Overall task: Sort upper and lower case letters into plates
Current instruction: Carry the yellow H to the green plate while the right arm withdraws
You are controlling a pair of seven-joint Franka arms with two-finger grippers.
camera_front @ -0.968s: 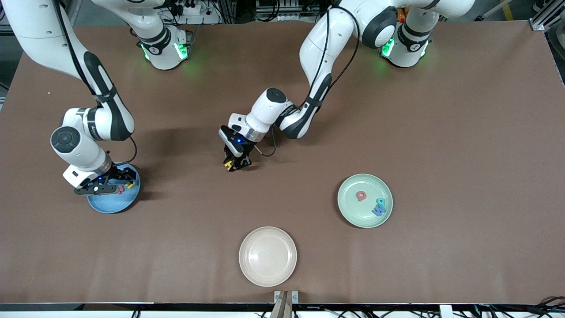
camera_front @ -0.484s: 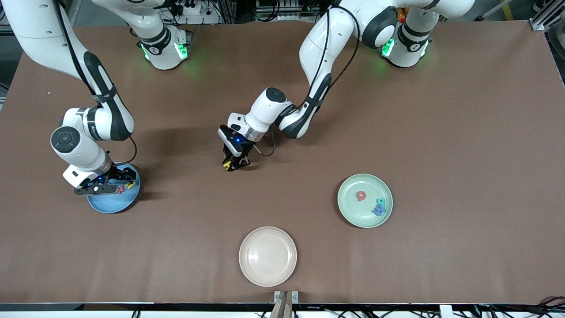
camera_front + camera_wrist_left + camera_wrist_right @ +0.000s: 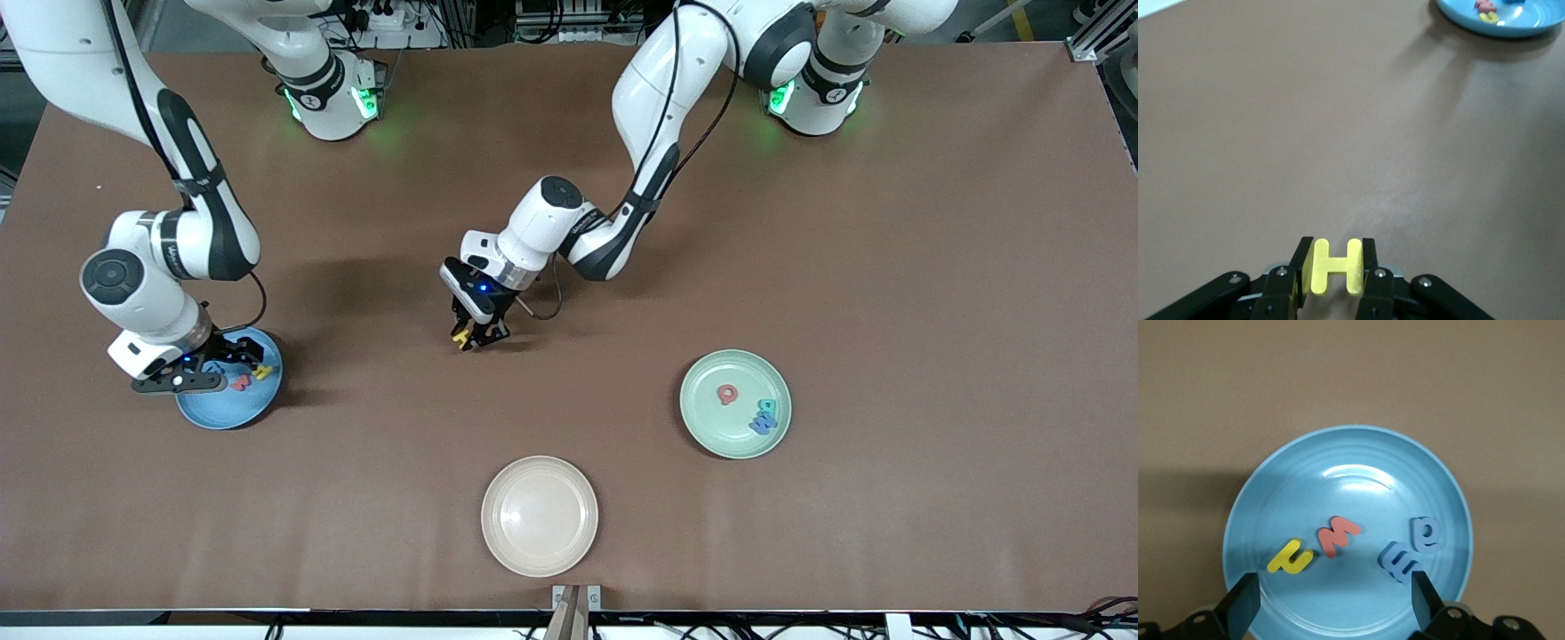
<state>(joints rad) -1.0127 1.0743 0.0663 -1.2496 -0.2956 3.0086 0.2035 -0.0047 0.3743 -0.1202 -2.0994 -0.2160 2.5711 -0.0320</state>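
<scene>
right gripper [image 3: 222,366] hangs over the sky blue plate [image 3: 229,413], fingers wide, w/ four letters [image 3: 1338,535] in it. left gripper [image 3: 476,339] mid-table over bare tabletop [image 3: 622,293], clamped on the yellow h [image 3: 1336,267]. cream plate [image 3: 540,516] nearest front cam. mint plate [image 3: 735,404] holds three letters [image 3: 763,416], twd left arm's end.

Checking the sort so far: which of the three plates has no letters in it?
The cream-white plate, nearest the front camera; the blue plate and green plate hold letters.
</scene>
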